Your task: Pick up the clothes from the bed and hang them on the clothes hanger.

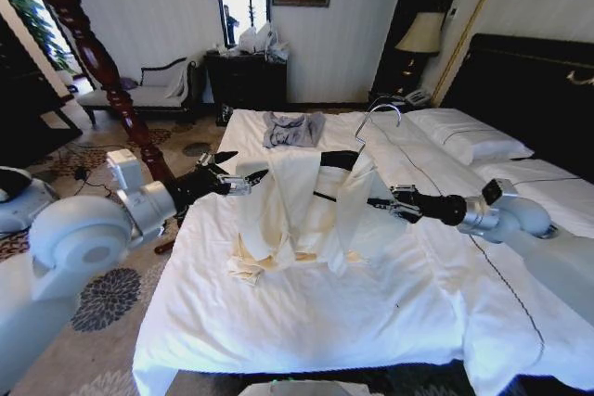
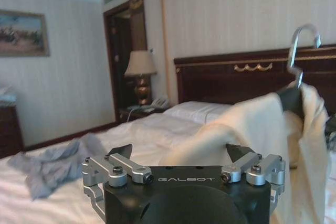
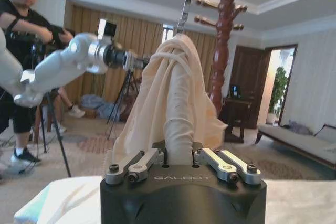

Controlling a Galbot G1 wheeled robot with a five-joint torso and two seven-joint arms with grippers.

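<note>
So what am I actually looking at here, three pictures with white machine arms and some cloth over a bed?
It is a two-armed robot seen from three cameras. One sits on its head and looks down at the bed. The other two sit on its wrists, just behind each pincer. The right pincer alone holds up a cream garment, the clothes, which is draped over a black clothes hanger with a silver hook. The left pincer is open beside the cloth; the right pincer is closed on a fold of the fabric. A smaller blue-grey garment lies farther up the bed.
</note>
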